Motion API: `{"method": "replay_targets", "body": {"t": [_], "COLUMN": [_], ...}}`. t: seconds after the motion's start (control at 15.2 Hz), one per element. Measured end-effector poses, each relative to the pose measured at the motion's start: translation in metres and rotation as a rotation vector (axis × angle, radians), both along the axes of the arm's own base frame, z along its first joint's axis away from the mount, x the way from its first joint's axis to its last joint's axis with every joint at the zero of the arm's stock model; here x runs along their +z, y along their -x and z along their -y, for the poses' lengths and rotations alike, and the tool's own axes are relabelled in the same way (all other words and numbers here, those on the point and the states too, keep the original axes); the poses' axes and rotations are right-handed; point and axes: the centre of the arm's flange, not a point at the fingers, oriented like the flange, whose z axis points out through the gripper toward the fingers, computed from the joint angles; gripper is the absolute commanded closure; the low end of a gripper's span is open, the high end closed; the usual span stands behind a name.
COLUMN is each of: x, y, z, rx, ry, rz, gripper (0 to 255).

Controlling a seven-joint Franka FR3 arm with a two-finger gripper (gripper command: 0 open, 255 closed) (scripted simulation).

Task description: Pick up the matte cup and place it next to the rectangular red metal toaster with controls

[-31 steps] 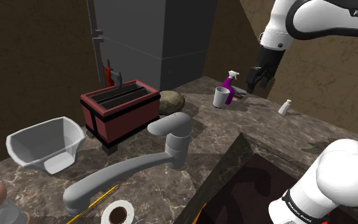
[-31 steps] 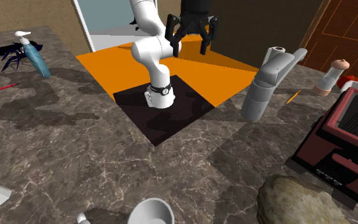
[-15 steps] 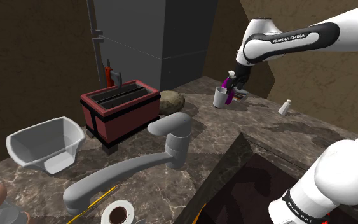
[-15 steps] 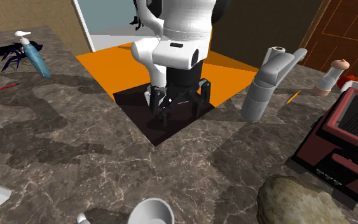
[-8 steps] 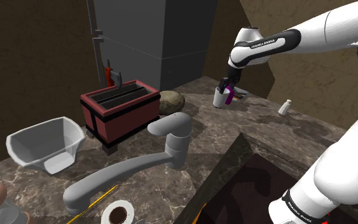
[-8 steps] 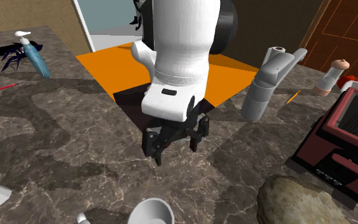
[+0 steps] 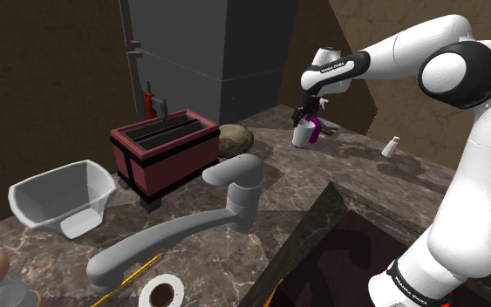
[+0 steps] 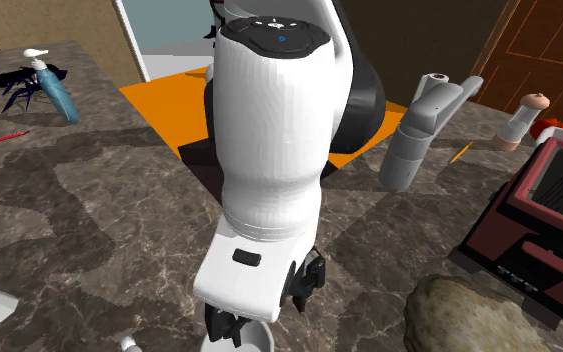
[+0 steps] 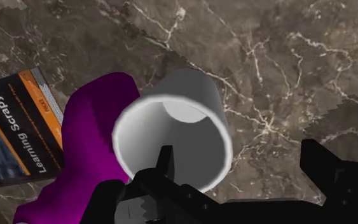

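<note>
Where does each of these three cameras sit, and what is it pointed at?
Shoulder view: beside the stand, looking down the marble counter at the boxy red toaster and plain grey cup; white arm reaches in.
Second exterior view: across the counter, facing the arm; white forearm looms close.
Wrist view: on the wrist, looking into the cup; open black gripper shows.
Shared: both exterior views show the toaster.

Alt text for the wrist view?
Looking down into an upright pale grey cup on a dark marbled counter, with the open black gripper at its rim, one finger over the mouth, one outside. A purple bottle and a book sit beside the cup.
</note>
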Motion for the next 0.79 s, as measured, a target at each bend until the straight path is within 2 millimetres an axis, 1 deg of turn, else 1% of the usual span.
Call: {"method": "replay_targets", "body": {"t": [0.13, 0.46, 0.59, 0.79], "x": [-0.008, -0.036, -0.041, -0.042], "y": [-0.006, -0.012, -0.012, -0.012], "z": [0.005, 0.01, 0.01, 0.01], "rx": [0.001, 0.002, 0.002, 0.002], "ry": [0.001, 0.001, 0.001, 0.001], "rz": [0.002, 0.003, 0.003, 0.003], "gripper": [0, 0, 0, 0]}}
